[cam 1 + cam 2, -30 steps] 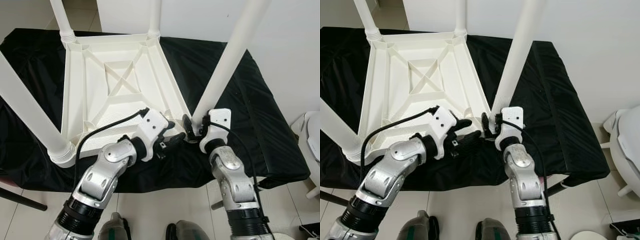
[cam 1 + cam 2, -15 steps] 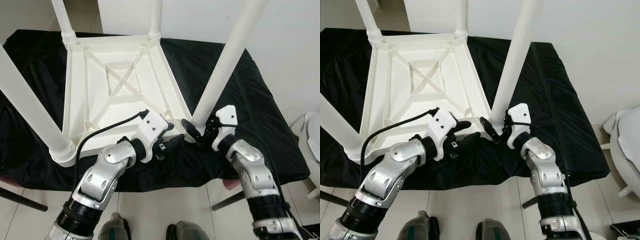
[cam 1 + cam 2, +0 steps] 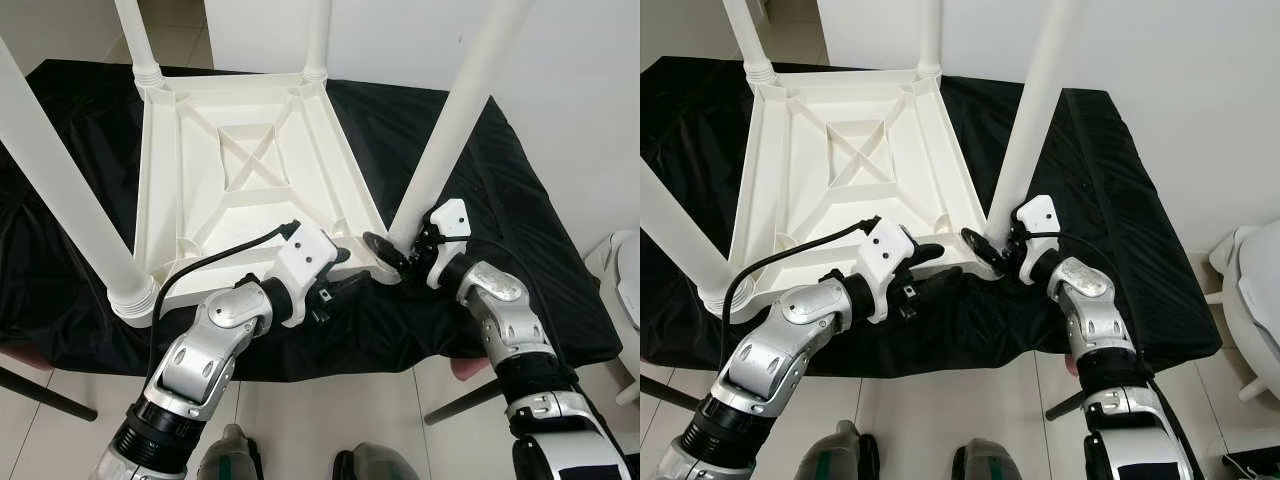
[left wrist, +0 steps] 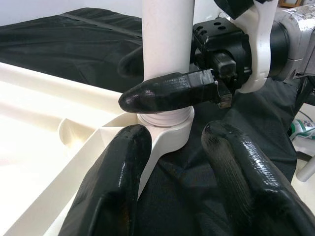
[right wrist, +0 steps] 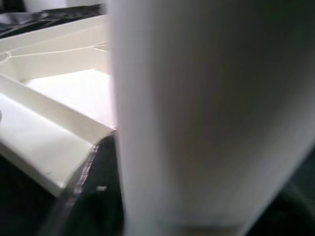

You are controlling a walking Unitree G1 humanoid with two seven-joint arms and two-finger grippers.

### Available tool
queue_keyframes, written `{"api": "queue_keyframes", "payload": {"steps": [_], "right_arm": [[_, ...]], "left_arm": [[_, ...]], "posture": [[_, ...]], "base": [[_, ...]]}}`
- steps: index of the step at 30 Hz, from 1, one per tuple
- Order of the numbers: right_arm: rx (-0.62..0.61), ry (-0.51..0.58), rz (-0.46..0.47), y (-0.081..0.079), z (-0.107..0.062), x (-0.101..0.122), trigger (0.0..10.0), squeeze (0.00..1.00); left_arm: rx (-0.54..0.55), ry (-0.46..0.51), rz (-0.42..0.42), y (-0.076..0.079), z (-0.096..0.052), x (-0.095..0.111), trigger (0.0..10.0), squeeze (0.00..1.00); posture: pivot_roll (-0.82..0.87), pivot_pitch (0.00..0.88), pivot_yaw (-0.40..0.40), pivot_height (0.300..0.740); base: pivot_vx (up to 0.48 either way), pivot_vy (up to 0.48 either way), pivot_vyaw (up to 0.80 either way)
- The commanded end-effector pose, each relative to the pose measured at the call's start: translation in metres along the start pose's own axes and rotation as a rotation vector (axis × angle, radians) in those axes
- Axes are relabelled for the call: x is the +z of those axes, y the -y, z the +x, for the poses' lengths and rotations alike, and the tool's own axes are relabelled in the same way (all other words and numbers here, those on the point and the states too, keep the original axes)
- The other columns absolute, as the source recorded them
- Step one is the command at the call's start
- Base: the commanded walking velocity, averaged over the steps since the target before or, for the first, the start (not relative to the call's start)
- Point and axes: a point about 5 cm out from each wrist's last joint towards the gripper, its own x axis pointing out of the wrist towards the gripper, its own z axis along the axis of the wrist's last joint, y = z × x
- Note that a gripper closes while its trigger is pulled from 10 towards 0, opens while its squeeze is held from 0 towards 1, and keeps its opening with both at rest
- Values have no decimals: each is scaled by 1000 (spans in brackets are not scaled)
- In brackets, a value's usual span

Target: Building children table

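Note:
A white plastic children's table (image 3: 245,180) lies upside down on a black cloth, its legs pointing up. My right gripper (image 3: 395,258) is shut on the base of the near right leg (image 3: 455,120), just above its corner socket. In the left wrist view one right finger (image 4: 167,93) crosses the front of that leg (image 4: 165,34) and the other sits behind it. The right wrist view has the leg (image 5: 206,113) pressed close and blurred. My left gripper (image 3: 345,272) is open at the same corner, its fingers either side of the socket (image 4: 170,128).
The black-covered worktable (image 3: 520,220) ends close in front of me and at the right. Three other legs rise at near left (image 3: 60,190), far left (image 3: 135,35) and far middle (image 3: 318,35). A white object (image 3: 625,280) stands on the floor at right.
My right forearm has swung out to the right while its gripper stayed on the leg's base, so the wrist has turned around the leg. The left gripper has held its place.

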Motion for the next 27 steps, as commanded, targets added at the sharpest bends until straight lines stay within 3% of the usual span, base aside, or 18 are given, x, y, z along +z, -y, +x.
{"api": "queue_keyframes", "payload": {"steps": [1,10,11,19,22,25,27], "right_arm": [[6,-16,-3,3,-2,-4,0,0],[-1,-1,26,2,-7,-10,0,0],[-23,2,36,2,-7,-11,10000,0],[-177,15,70,-12,0,-10,10000,0],[-292,25,95,-16,3,-7,10000,0],[-315,29,116,-18,3,-6,10000,0],[-392,57,141,-29,7,-1,10000,0]], "left_arm": [[16,-3,4,2,-1,0,10000,0],[10,-5,-1,5,-1,-1,10000,0],[8,-6,-1,5,-1,-1,10000,0],[4,-7,1,6,0,-1,10000,0],[8,-7,3,5,0,-1,10000,0],[9,-7,3,5,0,-1,10000,0],[13,-9,5,4,-1,-2,10000,0]], "posture": [[-93,0,-35,740],[-97,0,-35,740],[-101,0,-36,740],[-110,11,-40,740],[-111,20,-39,740],[-111,20,-39,740],[-111,29,-35,740]], "base": [[0,0,0],[0,0,0],[0,0,0],[0,0,0],[0,0,0],[0,0,0],[0,0,0]]}}
